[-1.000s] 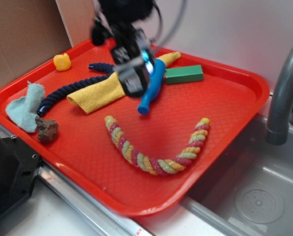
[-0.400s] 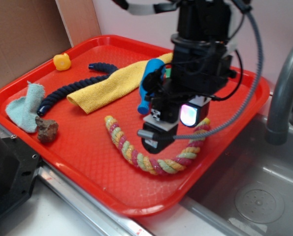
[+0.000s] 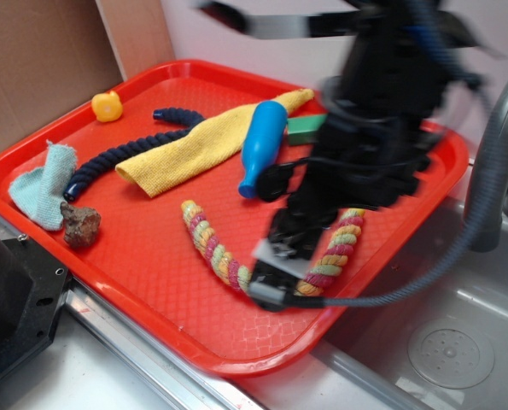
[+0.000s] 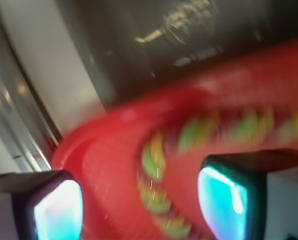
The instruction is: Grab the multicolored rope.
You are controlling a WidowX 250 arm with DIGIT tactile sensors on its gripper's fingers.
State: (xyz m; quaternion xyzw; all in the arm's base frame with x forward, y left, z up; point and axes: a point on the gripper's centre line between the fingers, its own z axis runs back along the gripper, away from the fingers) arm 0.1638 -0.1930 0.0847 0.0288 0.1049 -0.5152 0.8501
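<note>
The multicolored rope (image 3: 215, 252) lies in a U shape on the near right part of the red tray (image 3: 151, 282), with its bend toward the near edge. The gripper (image 3: 271, 278) is low over that bend, and the arm is strongly blurred in the exterior view. In the wrist view the two fingers (image 4: 56, 210) stand apart, with nothing between them except the tray and the rope (image 4: 156, 170) underneath, so the tool is open and holds nothing.

I think the main risk is the position. The rope's bend is close to the near rim of the tray, and beyond the rim there is the sink (image 3: 441, 342). If the fingers come down a little too near, one of them may hit the rim or the tray floor and push the tray. The blur also suggests fast motion; closing before the arm settles could catch only one strand or the outside of the bend, and the thick, soft rope may then roll out of the grasp. The blue bottle (image 3: 260, 145), the yellow cloth (image 3: 185, 152) and the dark blue rope (image 3: 117, 158) lie farther away, well apart from the gripper, so I judge them not in danger.
</note>
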